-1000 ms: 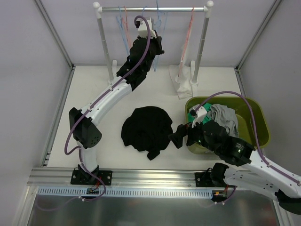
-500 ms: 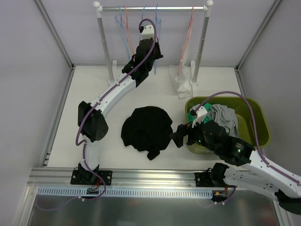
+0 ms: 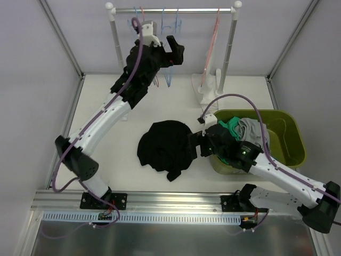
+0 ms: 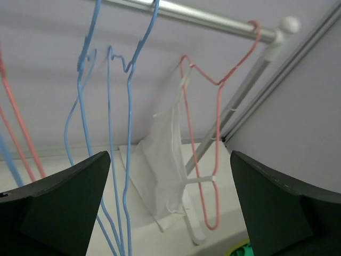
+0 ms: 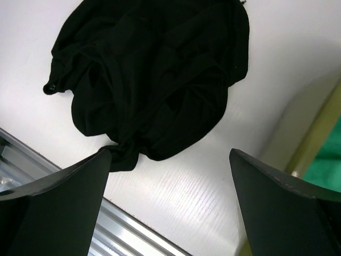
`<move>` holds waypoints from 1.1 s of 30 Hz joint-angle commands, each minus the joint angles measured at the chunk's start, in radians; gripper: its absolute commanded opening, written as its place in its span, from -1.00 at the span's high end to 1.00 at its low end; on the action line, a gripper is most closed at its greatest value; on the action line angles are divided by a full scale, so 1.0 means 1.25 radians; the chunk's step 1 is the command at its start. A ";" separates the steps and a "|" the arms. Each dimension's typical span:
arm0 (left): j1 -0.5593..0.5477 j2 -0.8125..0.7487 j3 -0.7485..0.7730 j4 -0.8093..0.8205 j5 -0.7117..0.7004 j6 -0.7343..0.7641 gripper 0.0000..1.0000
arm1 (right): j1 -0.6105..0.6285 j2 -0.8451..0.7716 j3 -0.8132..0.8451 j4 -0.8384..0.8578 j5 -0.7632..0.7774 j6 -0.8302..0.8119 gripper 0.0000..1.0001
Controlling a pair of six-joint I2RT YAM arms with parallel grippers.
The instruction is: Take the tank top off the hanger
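A white tank top (image 3: 206, 96) hangs from a pink hanger (image 3: 214, 37) at the right end of the rail (image 3: 176, 9); it droops to the table by the right post. The left wrist view shows the tank top (image 4: 162, 170) on its pink hanger (image 4: 218, 106) ahead and apart. My left gripper (image 3: 173, 50) is raised beside the blue hangers (image 3: 169, 32), open and empty (image 4: 170, 213). My right gripper (image 3: 194, 146) stands open low over the table, just right of a crumpled black garment (image 3: 165, 146), with bare table between its fingers (image 5: 170, 208).
Blue hangers (image 4: 108, 106) and pink ones hang bare on the rail (image 4: 213, 18) to the left. A green bin (image 3: 295, 154) holding grey and green clothes stands at the right; its wall (image 5: 314, 138) is beside my right gripper. White walls enclose the table.
My left gripper has opened beside the blue hangers it was shut at. My right arm has reached forward a little toward the black garment.
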 commanded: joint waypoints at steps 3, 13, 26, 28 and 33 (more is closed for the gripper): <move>-0.019 -0.258 -0.158 0.023 0.034 -0.016 -0.98 | -0.009 0.154 0.077 0.047 -0.032 0.000 -0.99; -0.048 -0.659 -0.534 -0.049 -0.005 -0.019 -0.97 | 0.018 0.526 0.259 0.068 -0.058 0.044 -0.99; -0.048 -0.954 -0.723 -0.468 -0.032 -0.009 -0.97 | 0.065 0.804 0.334 0.028 0.023 0.061 0.99; -0.048 -0.981 -0.767 -0.468 0.004 0.020 -0.97 | 0.066 0.725 0.313 0.047 0.037 0.047 0.99; -0.048 -1.017 -0.874 -0.469 0.063 0.029 -0.97 | 0.057 0.477 0.296 0.080 0.060 -0.019 0.99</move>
